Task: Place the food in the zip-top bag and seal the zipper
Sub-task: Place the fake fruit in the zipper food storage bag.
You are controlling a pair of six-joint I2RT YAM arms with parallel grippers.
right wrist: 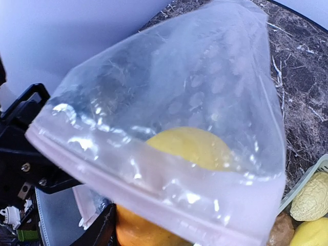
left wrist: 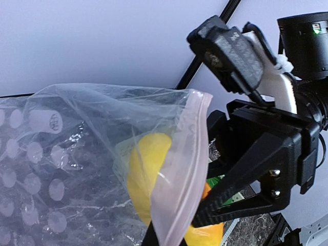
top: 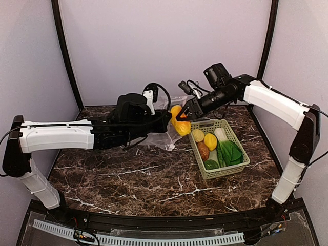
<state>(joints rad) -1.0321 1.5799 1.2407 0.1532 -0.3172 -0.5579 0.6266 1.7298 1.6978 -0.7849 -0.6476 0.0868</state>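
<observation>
A clear, floppy zip-top bag (left wrist: 77,169) printed with whitish round dots hangs in the air just off the tip of the left gripper (top: 165,122), its plastic crinkled and glossy. The zipper (left wrist: 180,169), a thin pinkish-white strip, runs along the mouth edge, which faces the right gripper (top: 180,119). The left gripper is closed tight on the bag's edge. Its arm reaches out low and nearly level above the table (top: 128,174), a dark brown marbled slab with white veins.

The right arm comes in from the other side, elbow high and forearm sloping down, so the two grippers nearly meet. The right gripper's black fingers stand partly apart, clamped on a smooth, rounded yellow mango (left wrist: 146,169) with an orange tint on its underside. The mango sits at the bag's mouth. Both wrist views show part of it through the clear film and the rest outside the zipper.

Below and just outboard of the right gripper, a light-green lattice basket (top: 228,171) rests on the table. It holds the rest of the food: a white-stemmed green bok choy (top: 229,150), a lemon (top: 210,141), a brown potato (top: 203,151), a green pepper (top: 211,164) and a pale, bumpy round item
</observation>
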